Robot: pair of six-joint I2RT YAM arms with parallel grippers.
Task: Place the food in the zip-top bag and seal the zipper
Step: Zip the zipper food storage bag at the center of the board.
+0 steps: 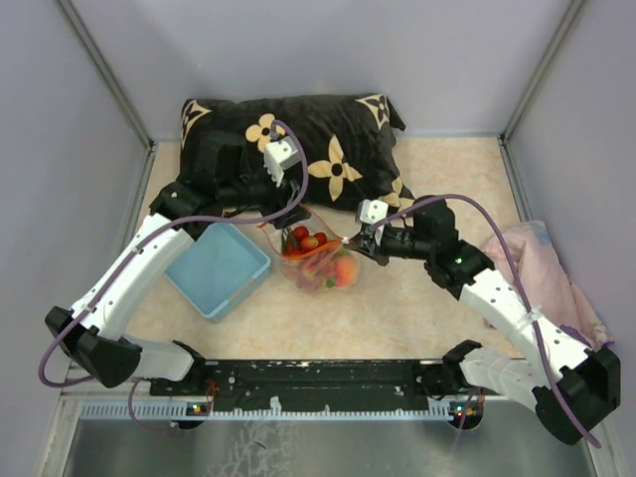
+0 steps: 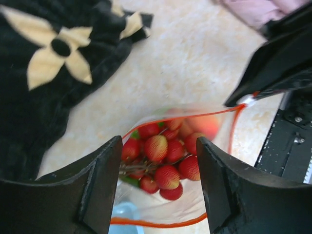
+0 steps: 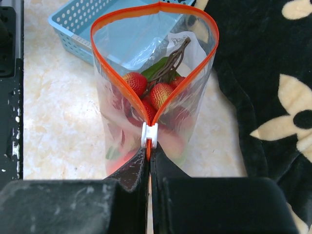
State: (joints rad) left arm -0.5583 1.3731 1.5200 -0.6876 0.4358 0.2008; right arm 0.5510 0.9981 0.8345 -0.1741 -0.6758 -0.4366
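The clear zip-top bag (image 1: 323, 263) stands mid-table with its mouth wide open. Inside lies the food: red strawberries (image 2: 163, 161) on a stem and an orange peach (image 2: 202, 124). The orange zipper (image 3: 155, 7) forms an open loop around the mouth. My right gripper (image 3: 149, 151) is shut on the zipper's end, just behind the white slider (image 3: 149, 135). My left gripper (image 2: 159, 141) hangs open over the bag's far end, nothing between its fingers. From above, the left gripper (image 1: 288, 221) and right gripper (image 1: 350, 241) flank the bag.
A light blue latticed basket (image 1: 217, 268) sits just left of the bag. A black pillow with cream flowers (image 1: 318, 139) lies behind it. A pink cloth (image 1: 542, 273) is bunched at the right wall. Grey walls close in the table on three sides.
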